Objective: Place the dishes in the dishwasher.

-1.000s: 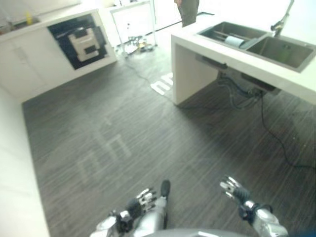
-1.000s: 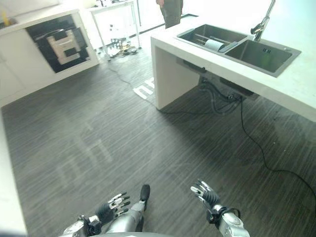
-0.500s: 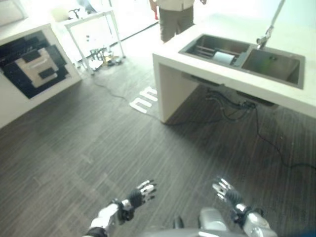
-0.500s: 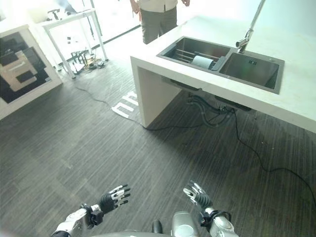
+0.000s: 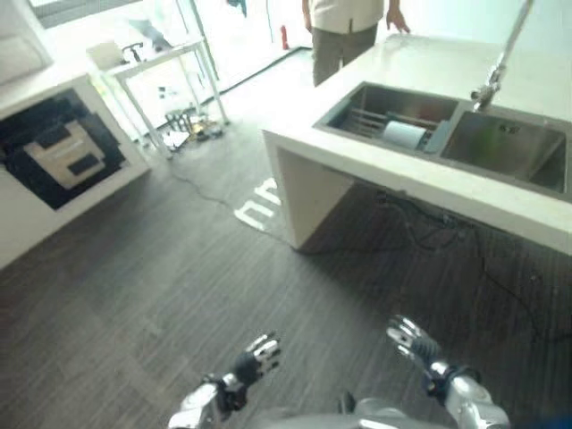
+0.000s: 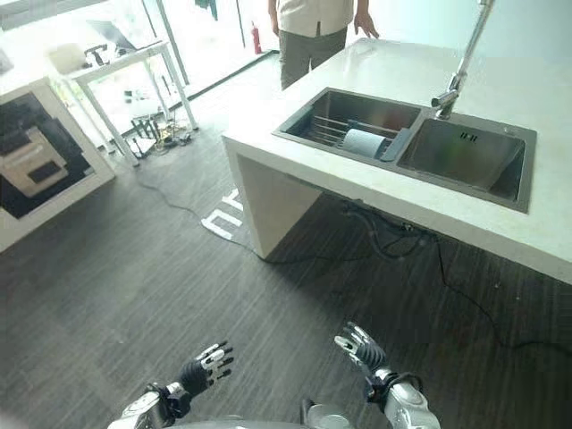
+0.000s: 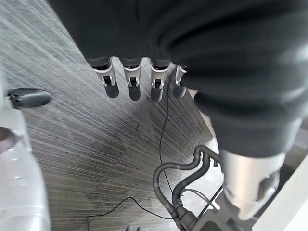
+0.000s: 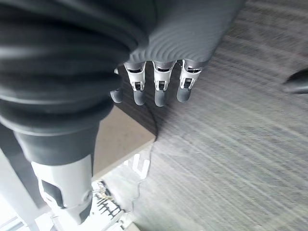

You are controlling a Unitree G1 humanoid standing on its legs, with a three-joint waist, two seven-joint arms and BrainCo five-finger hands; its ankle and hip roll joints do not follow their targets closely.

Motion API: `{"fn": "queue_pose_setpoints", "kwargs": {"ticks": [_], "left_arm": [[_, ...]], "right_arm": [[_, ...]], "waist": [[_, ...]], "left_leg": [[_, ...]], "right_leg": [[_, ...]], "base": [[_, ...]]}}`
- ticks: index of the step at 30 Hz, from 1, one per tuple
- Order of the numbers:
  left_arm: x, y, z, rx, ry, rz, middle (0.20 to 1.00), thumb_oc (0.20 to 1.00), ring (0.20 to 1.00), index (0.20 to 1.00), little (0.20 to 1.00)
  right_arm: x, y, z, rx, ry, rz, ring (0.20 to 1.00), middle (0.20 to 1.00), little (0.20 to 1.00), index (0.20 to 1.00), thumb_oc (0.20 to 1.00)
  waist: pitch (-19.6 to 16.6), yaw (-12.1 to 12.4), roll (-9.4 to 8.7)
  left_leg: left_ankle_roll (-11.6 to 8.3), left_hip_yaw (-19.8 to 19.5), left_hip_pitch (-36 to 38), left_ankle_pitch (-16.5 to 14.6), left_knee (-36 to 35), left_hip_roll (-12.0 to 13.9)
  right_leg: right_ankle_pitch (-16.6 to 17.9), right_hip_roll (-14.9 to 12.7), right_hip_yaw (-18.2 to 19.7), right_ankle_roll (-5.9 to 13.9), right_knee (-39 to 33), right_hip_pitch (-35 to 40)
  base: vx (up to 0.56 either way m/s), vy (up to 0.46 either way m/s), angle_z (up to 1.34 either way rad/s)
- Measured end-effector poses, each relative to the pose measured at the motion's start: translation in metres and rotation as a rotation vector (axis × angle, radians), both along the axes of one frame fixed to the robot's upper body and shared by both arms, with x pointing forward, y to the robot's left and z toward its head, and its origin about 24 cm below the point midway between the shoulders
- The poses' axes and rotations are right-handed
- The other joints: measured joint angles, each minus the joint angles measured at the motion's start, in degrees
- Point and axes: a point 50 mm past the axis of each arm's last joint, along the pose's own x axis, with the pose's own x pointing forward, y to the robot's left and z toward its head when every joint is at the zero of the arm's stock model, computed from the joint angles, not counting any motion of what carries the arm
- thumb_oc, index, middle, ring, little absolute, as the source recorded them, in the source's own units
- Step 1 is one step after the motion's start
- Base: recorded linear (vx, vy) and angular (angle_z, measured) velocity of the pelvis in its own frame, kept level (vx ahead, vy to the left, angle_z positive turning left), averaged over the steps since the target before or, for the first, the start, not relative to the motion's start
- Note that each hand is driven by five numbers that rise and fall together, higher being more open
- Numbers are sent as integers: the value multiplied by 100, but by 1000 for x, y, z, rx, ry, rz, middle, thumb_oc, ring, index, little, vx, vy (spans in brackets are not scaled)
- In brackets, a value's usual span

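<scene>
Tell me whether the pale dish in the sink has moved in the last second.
No. The pale dish lies against the divider in the left basin, as before; the whole view shifted because the camera moved.

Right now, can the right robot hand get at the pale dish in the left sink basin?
Probably not. The right robot hand hangs open low over the floor, well short of the counter, and the dish sits down inside the sink.
</scene>
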Motion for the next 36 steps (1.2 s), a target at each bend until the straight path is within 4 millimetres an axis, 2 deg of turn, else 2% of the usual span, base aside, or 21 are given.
{"fn": "queue_pose_setpoints", "kwargs": {"ticks": [2, 3, 4, 5, 7, 9, 11, 13, 14, 15, 16, 19, 22, 24, 26, 29, 30, 31, 32, 34, 36], "left_arm": [[2, 2, 1, -1, 5, -8, 1000, 1000, 1000, 1000, 1000], [2, 2, 0, -5, 14, -13, 1000, 1000, 1000, 1000, 1000], [-1, 2, 0, -10, 21, -21, 1000, 1000, 1000, 1000, 1000], [-1, 1, 0, -17, 19, -27, 1000, 1000, 1000, 1000, 1000], [-1, 2, 0, -19, 18, -26, 1000, 1000, 1000, 1000, 1000], [-13, 6, -7, -7, 59, -10, 1000, 1000, 1000, 1000, 1000], [-28, 6, -12, -9, 92, 4, 1000, 1000, 1000, 1000, 1000], [-26, 4, -11, -17, 63, 16, 1000, 1000, 1000, 1000, 1000], [-26, 3, -11, -19, 64, 12, 1000, 1000, 1000, 1000, 1000], [-25, 3, -10, -16, 60, 8, 1000, 1000, 1000, 1000, 1000], [-17, 4, -7, -10, 35, -5, 1000, 1000, 1000, 1000, 1000], [12, 6, 0, 20, -15, -23, 1000, 1000, 1000, 1000, 1000], [21, 10, 2, 48, -24, -15, 1000, 1000, 1000, 1000, 1000], [8, 13, -3, 66, 13, -23, 1000, 1000, 1000, 1000, 1000], [0, 18, -7, 87, 38, 3, 1000, 1000, 1000, 1000, 1000], [-8, 21, -10, 115, 65, 34, 1000, 1000, 1000, 1000, 1000], [-5, 22, -9, 131, 48, 46, 1000, 1000, 1000, 1000, 1000], [-7, 23, -10, 138, 54, 53, 1000, 1000, 1000, 1000, 1000], [-13, 25, -12, 141, 71, 83, 1000, 1000, 1000, 1000, 1000], [-29, 37, -15, 178, 109, 119, 1000, 1000, 1000, 1000, 1000], [-50, 28, -24, 164, 173, 136, 1000, 1000, 1000, 1000, 1000]], "right_arm": [[-7, -7, -2, -16, 22, -18, 1000, 1000, 1000, 1000, 1000], [-11, -10, -3, -12, 30, -39, 1000, 1000, 1000, 1000, 1000], [-16, -12, -6, -18, 48, -45, 1000, 1000, 1000, 1000, 1000], [-20, -15, -8, -26, 68, -53, 1000, 1000, 1000, 1000, 1000], [-23, -18, -10, -33, 85, -55, 1000, 1000, 1000, 1000, 1000], [-27, -23, -17, -40, 127, -63, 1000, 1000, 1000, 1000, 1000], [-31, -27, -20, -45, 147, -68, 1000, 1000, 1000, 1000, 1000], [-34, -32, -20, -57, 151, -75, 1000, 1000, 1000, 1000, 1000], [-39, -34, -21, -61, 160, -84, 1000, 1000, 1000, 1000, 1000], [-39, -30, -21, -52, 154, -82, 1000, 1000, 1000, 1000, 1000], [-46, -27, -24, -42, 168, -91, 1000, 1000, 1000, 1000, 1000], [-56, -27, -34, -27, 233, -199, 1000, 1000, 1000, 1000, 1000], [-71, -24, -43, -39, 308, -252, 1000, 1000, 1000, 1000, 1000], [-79, -29, -44, -51, 334, -316, 1000, 1000, 1000, 1000, 1000], [-82, -31, -45, -48, 338, -337, 1000, 1000, 1000, 1000, 1000], [-72, -28, -43, -51, 317, -309, 1000, 1000, 1000, 1000, 1000], [-78, -29, -45, -69, 350, -310, 1000, 1000, 1000, 1000, 1000], [-80, -29, -46, -69, 365, -315, 1000, 1000, 1000, 1000, 1000], [-83, -27, -47, -64, 381, -320, 1000, 1000, 1000, 1000, 1000], [-90, -19, -52, -46, 418, -328, 1000, 1000, 1000, 1000, 1000], [-95, -26, -51, -70, 433, -342, 1000, 1000, 1000, 1000, 1000]], "waist": [[71, 8, -123], [101, -13, -168], [117, -87, -237], [114, -148, -206], [118, -241, -107], [139, -119, -90], [160, 130, -58], [184, 221, -34], [189, 195, 27], [209, 121, 44], [231, 76, -13], [246, -25, -89], [261, -97, 10], [239, -104, 173], [242, -125, 176], [256, -115, 179], [253, -151, 87], [240, -132, 80], [187, -108, 53], [23, -23, -267], [-63, -29, -70]], "left_leg": [[11, -181, -1011, 96, 1238, 117], [22, -145, -1151, 86, 967, 155], [44, -12, -1043, 79, -204, 245], [-38, 160, -681, 181, -2013, 329], [-122, 85, -311, 564, -3789, 292], [-260, -292, -206, 1003, -4725, 288], [-356, -757, -488, 1195, -4721, 329], [-336, -732, -648, 1187, -4352, 271], [-169, -485, -540, 1160, -4060, 298], [-17, -375, -320, 1755, -4034, 261], [9, -366, -86, 1946, -4137, 221], [353, -162, 410, 1740, -4548, -36], [505, -16, 791, 1476, -4581, -172], [586, 191, 1028, 1241, -4578, -120], [594, 415, 1154, 1193, -4654, -84], [420, 734, 1150, 1089, -4679, 122], [371, 724, 1177, 1065, -4680, 187], [290, 738, 1180, 1026, -4682, 268], [213, 719, 1184, 984, -4683, 335], [15, 743, 1247, 924, -4681, 309], [-199, 729, 1322, 869, -4681, 629]], "right_leg": [[-290, 81, 151, -150, 268, 56], [-290, 77, 164, -5, 242, 156], [-393, 98, 203, 215, 191, 292], [-409, 134, 265, 261, 36, 502], [-332, 214, 375, 256, -283, 880], [-294, 202, 764, 294, -865, 1452], [-383, 113, 1236, 428, -1206, 1887], [-536, -77, 1393, 642, -1192, 2112], [-634, -108, 1357, 793, -1027, 2243], [-792, -124, 1109, 1033, -399, 2191], [-958, -249, 892, 1214, 107, 2026], [-1257, -618, 588, 1288, 475, 1120], [-831, -802, 626, 1416, 1010, 310], [-751, -798, 588, 1523, 2092, -121], [-770, -879, 503, 1535, 2437, -379], [-557, -1083, 108, 1573, 457, -507], [-73, -1245, 144, 1818, -61, -595], [145, -1250, 101, 1836, -202, -599], [250, -1254, -19, 1782, -241, -578], [596, -1313, -125, 1649, -568, -356], [948, -971, -204, 1412, -1089, -12]], "base": [[257, -44, -45], [297, 75, -39], [310, 111, -30], [308, 115, -26], [402, 129, -22], [459, 147, -62], [395, 217, -108], [281, 260, -110], [226, 269, -87], [274, 309, -74], [314, 334, -55], [252, 269, -25], [167, 198, -16], [88, 70, -45], [33, -49, -65], [1, -185, -68], [4, -269, 17], [4, -241, 20], [1, -156, -6], [12, -167, -14], [27, -174, -9]]}}
